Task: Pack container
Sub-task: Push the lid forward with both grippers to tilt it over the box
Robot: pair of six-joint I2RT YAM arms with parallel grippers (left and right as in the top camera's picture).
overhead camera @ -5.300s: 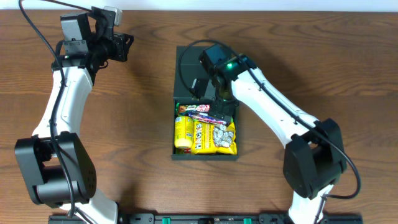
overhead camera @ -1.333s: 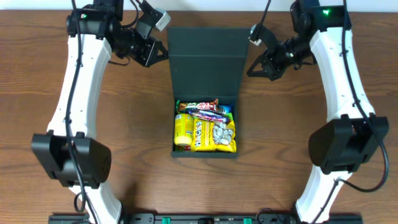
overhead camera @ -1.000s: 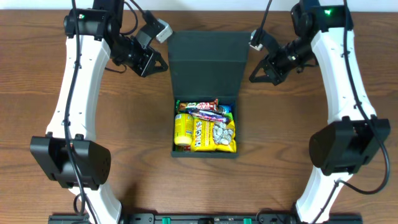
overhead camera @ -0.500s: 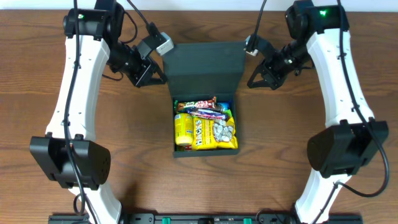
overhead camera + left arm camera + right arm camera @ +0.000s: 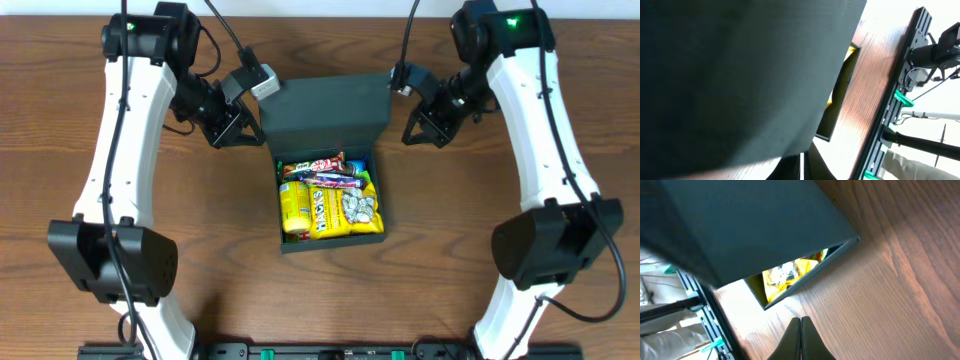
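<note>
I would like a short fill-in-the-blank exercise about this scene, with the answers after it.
The container holds snack packets, mostly ____ in colour.
The left gripper and the right gripper flank the container's half-raised ____.
Both grippers are ____, holding nothing.
The container rests on a ____ table.
Answers: yellow; lid; shut; wooden.

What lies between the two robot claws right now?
The raised hinged lid of the container fills the stretch between the left gripper and the right gripper. The overhead view shows this best.
</note>
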